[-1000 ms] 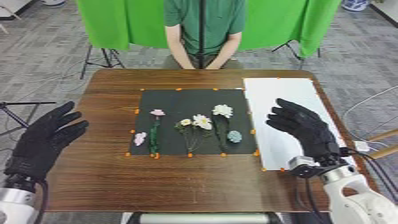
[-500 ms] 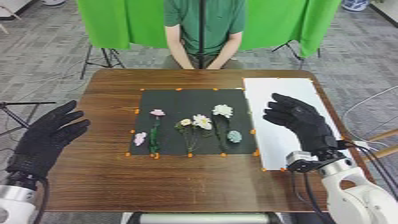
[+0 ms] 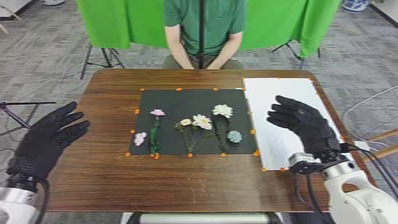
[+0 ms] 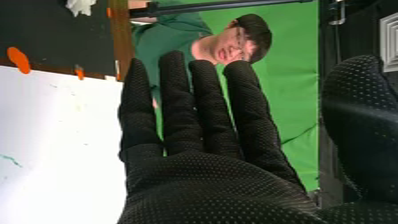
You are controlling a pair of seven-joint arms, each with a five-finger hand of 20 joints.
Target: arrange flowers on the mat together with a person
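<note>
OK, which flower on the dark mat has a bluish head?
The rightmost flower in the head view, beside the stem of a white flower; the other heads are pink or whitish.

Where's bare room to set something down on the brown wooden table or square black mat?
Table: free between mat and near edge. Mat: free from far edge to the pink, white and blue-green flowers. Crowded: around those flowers. Black-gloved right hand hangs over the rectangular white sheet.
</note>
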